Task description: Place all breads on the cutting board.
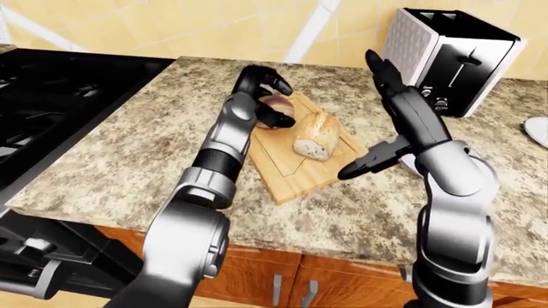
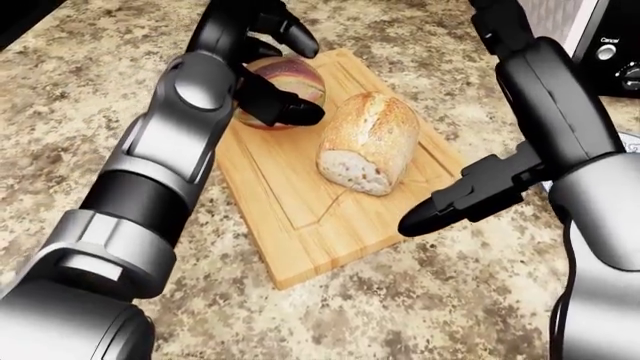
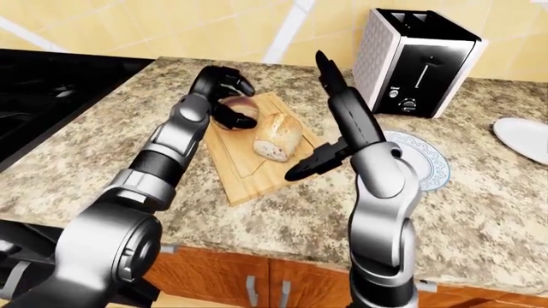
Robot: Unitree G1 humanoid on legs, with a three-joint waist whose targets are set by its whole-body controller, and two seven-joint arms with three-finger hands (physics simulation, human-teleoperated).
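A wooden cutting board [image 2: 300, 217] lies on the speckled counter. A crusty oval loaf [image 2: 367, 140] rests on its middle. My left hand [image 2: 275, 71] is shut on a round reddish-brown bread [image 2: 292, 81] over the board's upper left corner; whether the bread touches the board I cannot tell. My right hand [image 2: 470, 196] hangs open to the right of the loaf, above the board's right edge, holding nothing; its thumb points down-left and its other fingers stretch upward in the right-eye view [image 3: 329, 70].
A black and white toaster [image 3: 411, 61] stands at the upper right. A patterned plate [image 3: 424, 160] lies behind my right arm and a white plate [image 3: 522, 138] at the far right. A black stove [image 1: 51, 102] borders the counter on the left.
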